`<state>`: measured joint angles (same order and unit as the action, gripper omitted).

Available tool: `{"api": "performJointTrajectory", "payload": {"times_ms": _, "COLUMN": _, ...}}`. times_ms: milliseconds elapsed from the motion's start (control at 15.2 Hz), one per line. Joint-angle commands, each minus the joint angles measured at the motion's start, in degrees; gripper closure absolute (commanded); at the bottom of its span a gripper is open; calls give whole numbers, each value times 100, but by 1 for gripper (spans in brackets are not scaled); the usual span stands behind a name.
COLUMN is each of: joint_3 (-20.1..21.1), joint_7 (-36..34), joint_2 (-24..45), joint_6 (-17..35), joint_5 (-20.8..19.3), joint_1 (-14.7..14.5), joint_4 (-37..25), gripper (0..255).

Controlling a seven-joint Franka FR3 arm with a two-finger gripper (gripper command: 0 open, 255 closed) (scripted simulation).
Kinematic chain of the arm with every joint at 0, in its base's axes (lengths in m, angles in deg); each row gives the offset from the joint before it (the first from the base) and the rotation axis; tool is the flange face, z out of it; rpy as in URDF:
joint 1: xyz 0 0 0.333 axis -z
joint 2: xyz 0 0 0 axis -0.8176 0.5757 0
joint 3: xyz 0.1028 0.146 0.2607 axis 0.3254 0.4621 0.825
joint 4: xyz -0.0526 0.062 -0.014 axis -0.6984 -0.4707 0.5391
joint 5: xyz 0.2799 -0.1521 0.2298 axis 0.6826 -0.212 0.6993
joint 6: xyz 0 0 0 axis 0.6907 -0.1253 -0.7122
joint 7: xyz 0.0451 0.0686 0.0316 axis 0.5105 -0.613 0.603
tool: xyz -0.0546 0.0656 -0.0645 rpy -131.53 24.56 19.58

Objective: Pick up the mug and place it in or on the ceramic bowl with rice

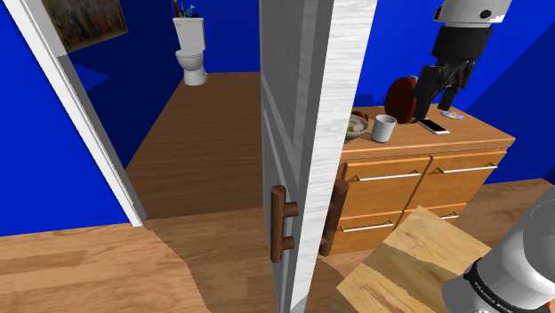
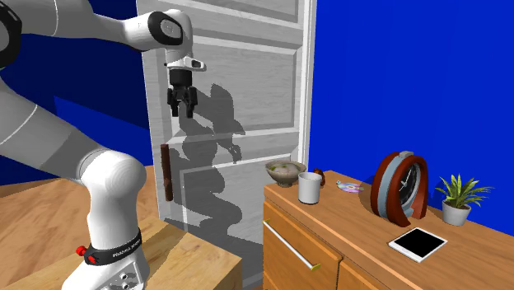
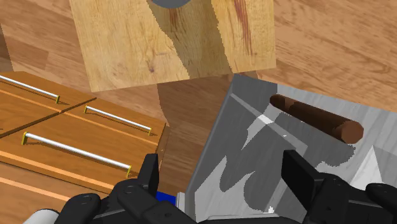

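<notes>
A plain white mug (image 1: 384,128) (image 2: 309,188) stands upright on the wooden dresser top (image 1: 462,138) (image 2: 362,226). Close beside it, toward the white door, sits the pale bowl (image 1: 357,124) (image 2: 285,172) holding food. My black gripper (image 1: 436,100) (image 2: 183,107) (image 3: 224,184) hangs high in the air, well above the mug's level and apart from it, pointing down. Its fingers (image 3: 149,175) stand wide apart with nothing between them. Under the gripper lie the dresser's drawer fronts (image 3: 76,127), the floor and the door's lower part.
An open white door (image 1: 307,133) (image 2: 239,99) with a brown bar handle (image 1: 279,222) (image 3: 315,118) stands next to the dresser's bowl end. A round reddish clock (image 2: 399,188), a flat phone (image 2: 418,244), a disc (image 2: 350,186) and a potted plant (image 2: 455,198) share the dresser top. The wooden stand (image 3: 172,38) is nearby.
</notes>
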<state>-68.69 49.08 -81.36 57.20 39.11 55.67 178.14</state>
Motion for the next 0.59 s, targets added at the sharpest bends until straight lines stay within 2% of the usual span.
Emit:
{"api": "performJointTrajectory", "payload": {"times_ms": 0, "joint_3": 0, "joint_7": 0, "joint_2": 0, "joint_6": 0, "joint_5": 0, "joint_1": 0, "joint_4": 0, "gripper": 0}}
{"api": "performJointTrajectory", "payload": {"times_ms": 528, "joint_3": -663, "joint_7": 797, "joint_2": 905, "joint_6": 1026, "joint_5": -568, "joint_1": 267, "joint_4": 162, "gripper": 0}}
